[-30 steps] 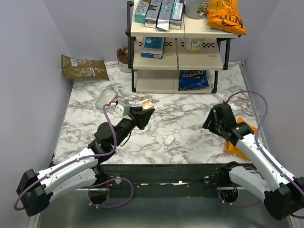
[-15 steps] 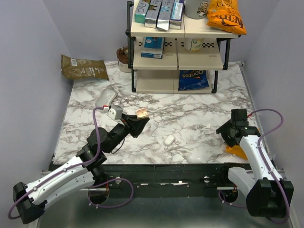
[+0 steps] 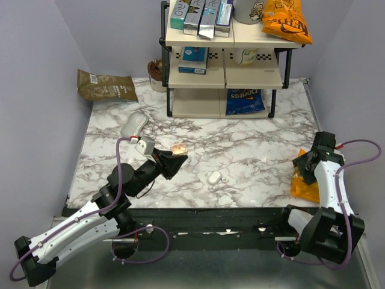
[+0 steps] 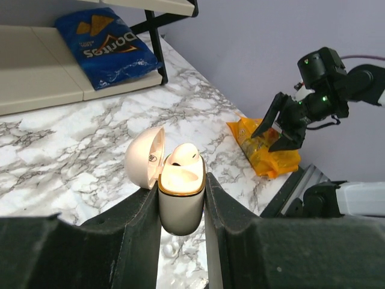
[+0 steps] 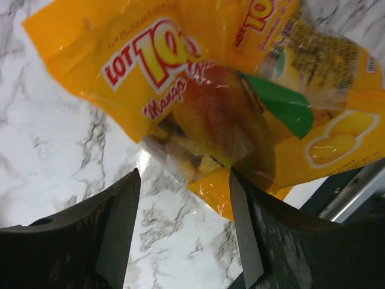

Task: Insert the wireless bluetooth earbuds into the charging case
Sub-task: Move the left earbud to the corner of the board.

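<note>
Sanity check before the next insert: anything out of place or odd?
One earbud stands proud of the open charging case in the left gripper; it looks not fully seated. A small white piece lies loose on the table. The orange snack bag lies at the right table edge.

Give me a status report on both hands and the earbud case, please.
Left hand shut on open charging case, one earbud seated. Right hand open over mango bag. Nothing in the way.
</note>
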